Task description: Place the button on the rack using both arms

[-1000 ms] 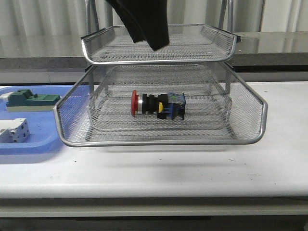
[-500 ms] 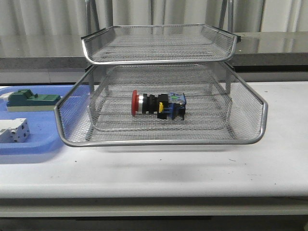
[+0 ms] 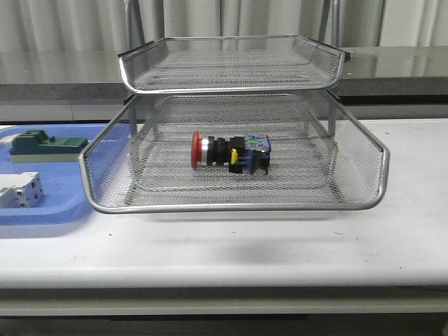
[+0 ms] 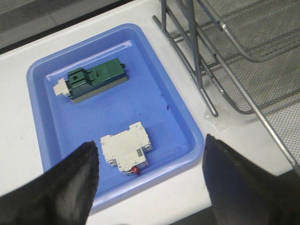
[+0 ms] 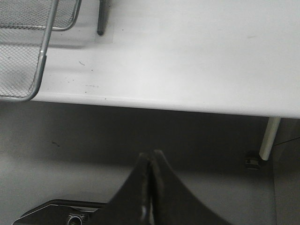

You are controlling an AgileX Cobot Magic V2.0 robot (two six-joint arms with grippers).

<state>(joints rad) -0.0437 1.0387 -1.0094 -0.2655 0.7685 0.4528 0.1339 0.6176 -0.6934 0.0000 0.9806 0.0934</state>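
Observation:
The button [image 3: 229, 152], red cap to the left, lies on its side in the pulled-out lower tray of the silver wire rack [image 3: 234, 206]. No arm shows in the front view. In the left wrist view my left gripper [image 4: 151, 161] is open, fingers wide apart above the blue tray's near edge, holding nothing; the rack's frame [image 4: 201, 82] is beside it. In the right wrist view my right gripper [image 5: 151, 153] is shut and empty, hanging off the table's front edge over the floor, a rack tray corner [image 5: 35, 70] off to one side.
A blue plastic tray [image 3: 52, 206] sits left of the rack with a green block [image 3: 45, 145] and a white block [image 3: 21, 190] in it. In the left wrist view the green block [image 4: 93, 79] and white block [image 4: 126, 152] lie apart. A table leg [image 5: 268, 138] shows below the edge.
A black arm that hung over the rack's top tray earlier has left the front view. The button and rack have not moved.

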